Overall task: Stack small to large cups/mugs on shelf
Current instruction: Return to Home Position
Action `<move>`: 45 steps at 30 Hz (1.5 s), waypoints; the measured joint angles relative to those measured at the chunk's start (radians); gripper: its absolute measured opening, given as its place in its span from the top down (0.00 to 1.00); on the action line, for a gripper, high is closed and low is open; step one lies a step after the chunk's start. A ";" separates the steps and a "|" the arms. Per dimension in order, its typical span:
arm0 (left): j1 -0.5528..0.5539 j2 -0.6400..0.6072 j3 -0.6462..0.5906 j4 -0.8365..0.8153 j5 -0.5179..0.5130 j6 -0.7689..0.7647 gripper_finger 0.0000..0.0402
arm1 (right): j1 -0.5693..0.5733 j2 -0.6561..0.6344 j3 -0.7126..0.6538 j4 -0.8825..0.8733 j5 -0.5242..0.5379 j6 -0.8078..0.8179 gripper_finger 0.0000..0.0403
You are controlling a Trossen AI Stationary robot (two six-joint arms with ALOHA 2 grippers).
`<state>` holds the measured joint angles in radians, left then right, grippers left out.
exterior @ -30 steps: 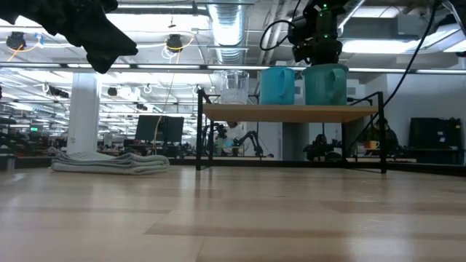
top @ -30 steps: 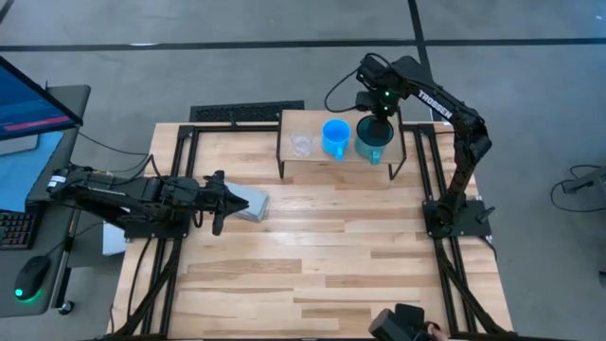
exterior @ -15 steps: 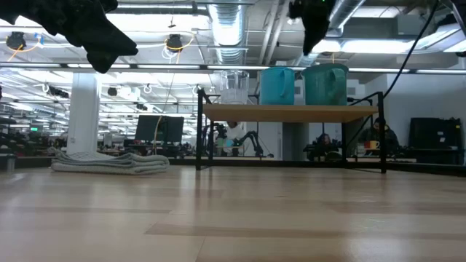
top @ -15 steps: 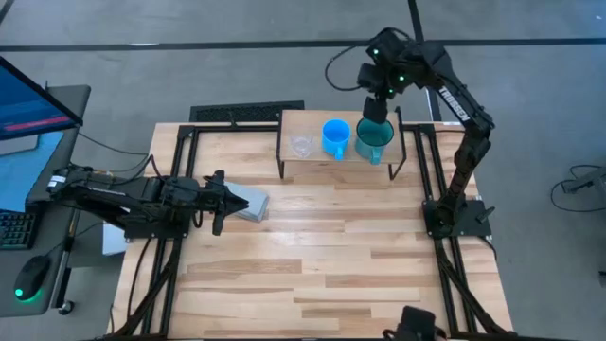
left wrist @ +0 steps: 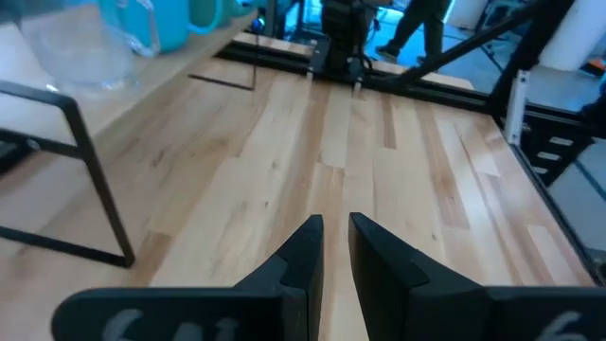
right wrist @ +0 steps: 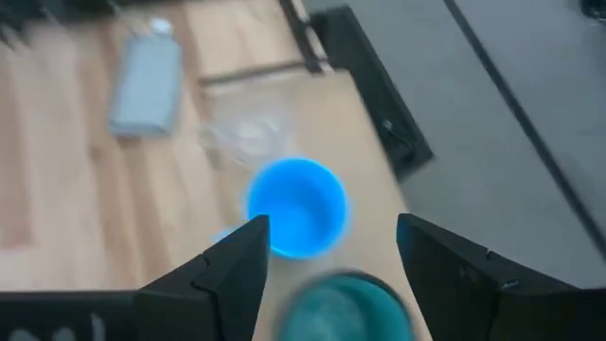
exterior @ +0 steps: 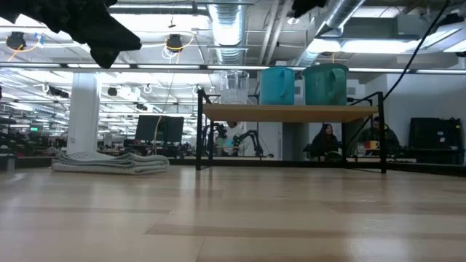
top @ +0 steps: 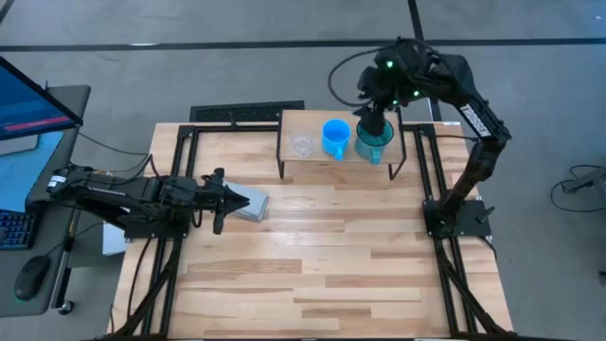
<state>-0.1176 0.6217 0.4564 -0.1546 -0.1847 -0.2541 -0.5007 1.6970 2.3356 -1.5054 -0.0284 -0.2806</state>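
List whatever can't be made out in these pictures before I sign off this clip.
Green mug: right wrist view, blurred and cut by the bottom edge.
Right gripper: low view's top edge cuts off nearly all of it.
Folded grey cloth: high view, left gripper overlaps one end.
Glass cup: high view, too faint to tell whether it holds anything.

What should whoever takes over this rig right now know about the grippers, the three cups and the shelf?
Right gripper: open, empty, raised above the larger teal-green handled mug.
Left gripper: shut, empty, above the tabletop by the folded grey cloth.
Small light-wood shelf on black legs holds a row: tiny clear glass cup, medium bright blue handled mug, then the teal-green mug, all upright.
Done: all three are on the shelf in size order.
Left: probably only bringing the right arm back to rest.
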 joint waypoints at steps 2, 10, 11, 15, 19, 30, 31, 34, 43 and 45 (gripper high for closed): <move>0.000 0.000 0.000 0.005 -0.022 0.012 0.89 | 0.046 0.001 0.000 0.026 0.000 0.078 0.37; 0.000 -0.001 0.000 0.055 -0.034 0.019 0.89 | 0.208 -0.011 -0.002 0.120 -0.054 0.115 0.40; 0.000 -0.002 0.000 0.056 -0.031 0.027 0.89 | 0.225 -0.024 -0.002 0.118 -0.054 0.119 0.42; 0.000 -0.001 0.000 0.063 -0.030 0.034 0.89 | 0.282 -0.074 -0.001 0.100 -0.048 0.126 0.57; 0.000 -0.002 0.000 0.092 -0.031 0.035 0.89 | 0.316 -0.121 -0.002 0.062 -0.023 0.156 0.79; 0.000 -0.086 0.000 0.121 -0.031 0.076 0.89 | 0.401 -0.319 -0.198 0.133 0.057 0.220 0.98; 0.000 -0.097 0.000 0.120 -0.031 0.076 0.89 | 0.409 -0.353 -0.268 0.175 0.059 0.226 0.98; 0.000 -0.123 0.000 0.120 -0.031 0.083 0.89 | 0.427 -0.470 -0.512 0.346 0.058 0.236 0.98; 0.000 -0.140 0.000 0.092 -0.041 0.093 0.89 | 0.449 -0.825 -1.209 0.868 0.030 0.380 0.99; 0.000 -0.137 0.000 0.069 -0.065 0.094 0.89 | 0.460 -0.882 -1.319 0.950 0.025 0.406 0.99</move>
<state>-0.1177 0.4844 0.4564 -0.0857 -0.2502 -0.1604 -0.0407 0.8147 1.0167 -0.5557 -0.0032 0.1253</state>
